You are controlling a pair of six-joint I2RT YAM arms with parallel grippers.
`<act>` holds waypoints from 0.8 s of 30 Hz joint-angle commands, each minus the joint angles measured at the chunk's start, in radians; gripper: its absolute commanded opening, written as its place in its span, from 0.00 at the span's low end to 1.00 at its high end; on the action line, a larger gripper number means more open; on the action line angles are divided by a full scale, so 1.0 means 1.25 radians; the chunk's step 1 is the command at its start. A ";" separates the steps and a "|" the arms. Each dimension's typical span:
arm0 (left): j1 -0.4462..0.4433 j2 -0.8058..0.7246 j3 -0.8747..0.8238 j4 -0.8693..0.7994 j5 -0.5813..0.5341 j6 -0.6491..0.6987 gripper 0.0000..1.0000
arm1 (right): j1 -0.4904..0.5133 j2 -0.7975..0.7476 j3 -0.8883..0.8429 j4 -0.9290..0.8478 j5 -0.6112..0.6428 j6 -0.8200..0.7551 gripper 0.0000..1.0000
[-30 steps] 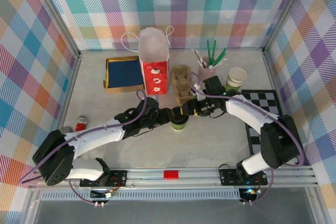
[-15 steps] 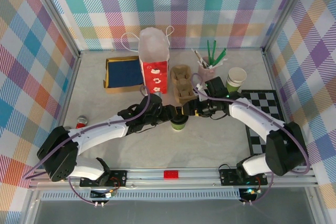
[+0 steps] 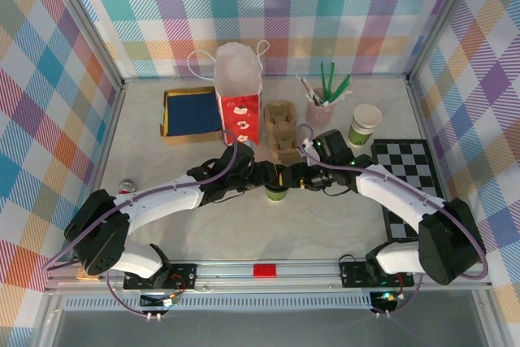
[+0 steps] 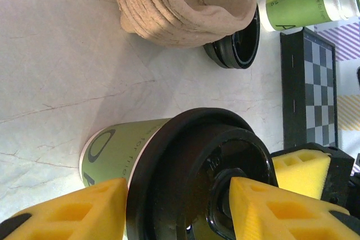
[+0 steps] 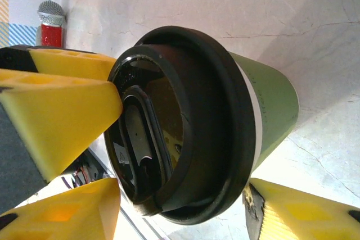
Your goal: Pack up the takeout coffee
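Plaid walls in pastel checks close round a pale marbled worktop [image 3: 325, 225]. Two arms come in from its near edge and meet at the middle.

Along the far edge stand one tall red bag [image 3: 240, 111] with a white top, one flat blue tray [image 3: 192, 111] to its left, and one stack of pulp cup carriers [image 3: 281, 132] to its right. Toward the far right corner are one pink pot of utensils [image 3: 319, 107] and one stack of lidless green cups [image 3: 365, 125]. One chequered board [image 3: 410, 172] lies by the right edge. One small red thing with a grey top [image 5: 50, 32] sits near the left edge. One small stack of loose black lids [image 4: 236, 46] is tucked against the carriers.

The takeout coffee [image 3: 276, 193], one only, stands upright mid-worktop, with the carriers just beyond it. The left gripper [image 4: 179, 200] has its yellow fingers [image 4: 73, 212] part-spread either side of the cup's black lid. The right gripper [image 5: 183, 192] straddles the cup likewise from the opposite side. I cannot tell whether either pair presses it.
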 commanded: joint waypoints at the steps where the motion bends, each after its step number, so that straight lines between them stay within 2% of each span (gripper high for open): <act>1: 0.010 0.017 0.034 0.026 0.026 0.018 0.50 | 0.014 -0.030 -0.013 0.047 -0.010 0.022 0.59; 13: 0.021 0.056 0.070 0.025 0.052 0.037 0.49 | 0.055 -0.071 -0.047 0.045 0.020 0.040 0.58; 24: 0.021 0.015 0.015 0.031 0.037 0.027 0.49 | 0.065 -0.072 -0.056 0.047 0.031 0.038 0.57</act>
